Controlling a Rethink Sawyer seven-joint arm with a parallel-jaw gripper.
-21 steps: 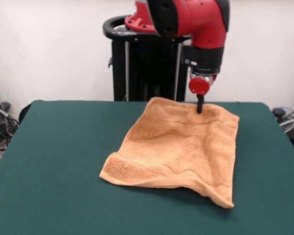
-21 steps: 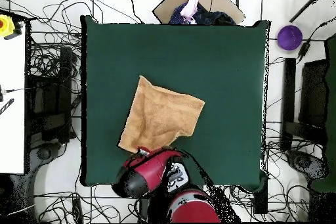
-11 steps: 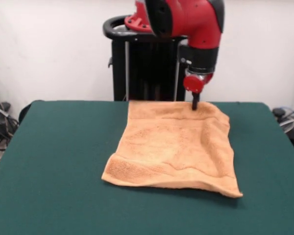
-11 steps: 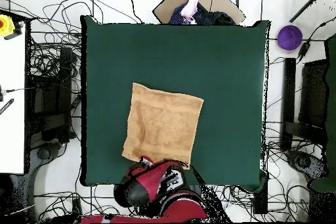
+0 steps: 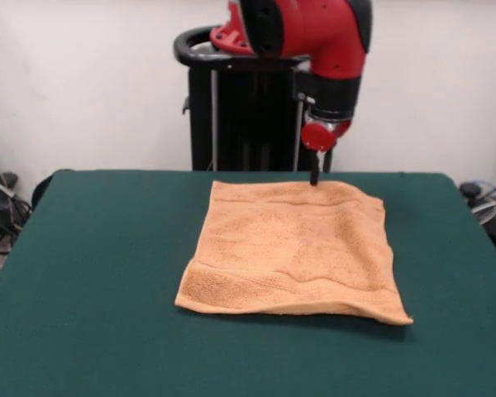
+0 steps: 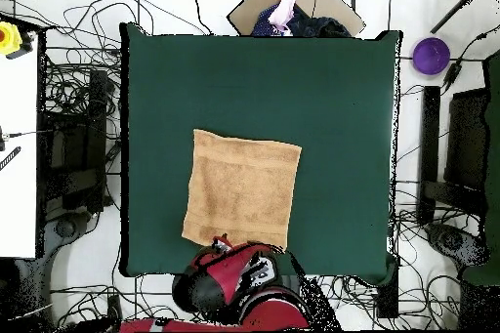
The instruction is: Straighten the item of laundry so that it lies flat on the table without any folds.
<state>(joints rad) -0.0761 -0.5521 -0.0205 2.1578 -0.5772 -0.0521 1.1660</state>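
I count one towel, one table and one gripper, which is mine. My gripper hangs from the red and black arm with its dark tip down at the towel's edge on my own side of the table. From the front the tip reads as two dark fingers with a gap between them, and from above my arm covers it, so I can tell from the front view that the fingers are partly open.

The towel spreads away from my gripper across the green top, towards the side opposite me. In the front view, going left to right: the towel's left edge runs slantwise from the corner near my gripper out to the far-from-me corner; across the middle there is a shallow ripple, just inside the border band that runs along the edge farthest from me; the right edge ends in a corner that sticks out a little past the rest and is slightly lifted, with a shadow under it. The towel is nearly square, so its long axis is hard to call. In the overhead view its sides sit slightly turned against the table's edges.

Bare green table surrounds the towel on every side.
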